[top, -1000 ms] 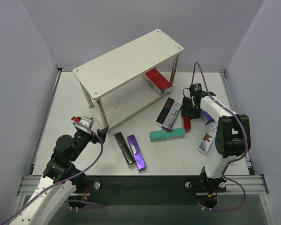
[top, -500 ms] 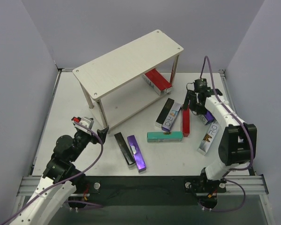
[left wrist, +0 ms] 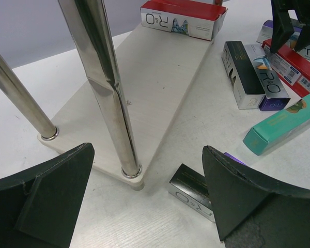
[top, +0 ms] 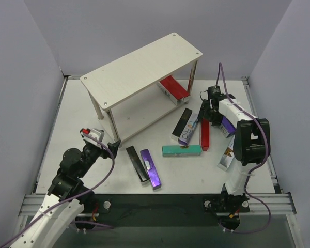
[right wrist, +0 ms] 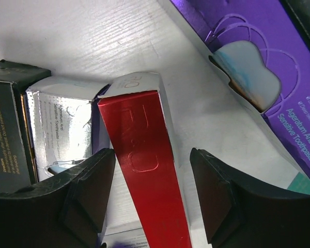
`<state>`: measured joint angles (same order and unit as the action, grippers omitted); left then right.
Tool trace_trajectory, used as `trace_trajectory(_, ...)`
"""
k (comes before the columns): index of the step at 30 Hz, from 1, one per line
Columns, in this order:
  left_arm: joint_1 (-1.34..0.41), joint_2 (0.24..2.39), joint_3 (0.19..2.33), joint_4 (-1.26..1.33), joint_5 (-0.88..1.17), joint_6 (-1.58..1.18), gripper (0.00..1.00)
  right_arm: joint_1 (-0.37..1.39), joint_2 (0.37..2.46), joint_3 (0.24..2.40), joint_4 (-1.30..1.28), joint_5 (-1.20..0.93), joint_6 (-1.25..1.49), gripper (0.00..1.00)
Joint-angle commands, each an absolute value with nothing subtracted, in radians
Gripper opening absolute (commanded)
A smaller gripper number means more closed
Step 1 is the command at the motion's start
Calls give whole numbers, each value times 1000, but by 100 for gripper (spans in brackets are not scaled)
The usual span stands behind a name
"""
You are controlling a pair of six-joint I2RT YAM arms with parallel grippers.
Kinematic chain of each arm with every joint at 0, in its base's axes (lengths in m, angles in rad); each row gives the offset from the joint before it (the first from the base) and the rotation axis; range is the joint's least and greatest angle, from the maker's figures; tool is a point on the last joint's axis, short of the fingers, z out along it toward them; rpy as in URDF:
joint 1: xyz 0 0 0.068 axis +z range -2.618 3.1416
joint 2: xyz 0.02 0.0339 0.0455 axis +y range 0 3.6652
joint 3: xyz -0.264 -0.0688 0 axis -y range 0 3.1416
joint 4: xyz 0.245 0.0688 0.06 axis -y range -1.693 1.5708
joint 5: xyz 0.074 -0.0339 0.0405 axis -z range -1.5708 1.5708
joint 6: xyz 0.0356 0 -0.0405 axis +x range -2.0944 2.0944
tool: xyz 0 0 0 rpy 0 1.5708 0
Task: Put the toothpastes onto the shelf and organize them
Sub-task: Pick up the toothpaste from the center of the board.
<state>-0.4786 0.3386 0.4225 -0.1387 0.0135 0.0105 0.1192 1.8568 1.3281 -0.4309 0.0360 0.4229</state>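
One red carton [top: 174, 88] is on the shelf [top: 144, 70], on the lower board at its far right end. From above, the top board covers part of it, so you can't tell if anything sits behind. Your right gripper [right wrist: 152, 152] is open, fingers [right wrist: 88, 186] straddling the end of a second red carton [right wrist: 142, 129] lying on the table [top: 82, 108], with a gap on both sides, so no grip. A silver carton [right wrist: 67, 119] lies just left of that one, and a black carton [right wrist: 5, 129] past it is cut off by the frame edge. A purple carton [right wrist: 263, 77] on the right runs out of frame too. Your right arm covers part of a white carton [top: 225, 160] at near right. Left gripper [left wrist: 147, 155] is wide open, holding nothing, by a shelf leg [left wrist: 106, 88]; its finger hides part of a near black carton [left wrist: 191, 188].
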Motion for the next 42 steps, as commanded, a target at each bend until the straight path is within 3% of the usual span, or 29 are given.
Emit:
trace_trajectory(1,-485,351,434,-84,44,5,97,121,1881,1358,-423,18,451,60)
trace_trajectory(9,-511,434,468,-84,69,-81,97,117,1867,1309,-399,-23,477,47)
trace_trajectory(14,-563,517,532,-104,51,-104,97,117,1827,1270,-399,-28,503,33)
trace_trajectory(21,-733,610,587,-75,-102,-163,97,118,1651,1149,-414,-26,567,21)
trace_trajectory(31,-1098,894,675,110,-377,-134,97,129,1358,1013,-485,-34,742,16)
trace_trajectory(42,-1299,1317,813,451,-379,67,97,186,1068,901,-518,-83,899,12)
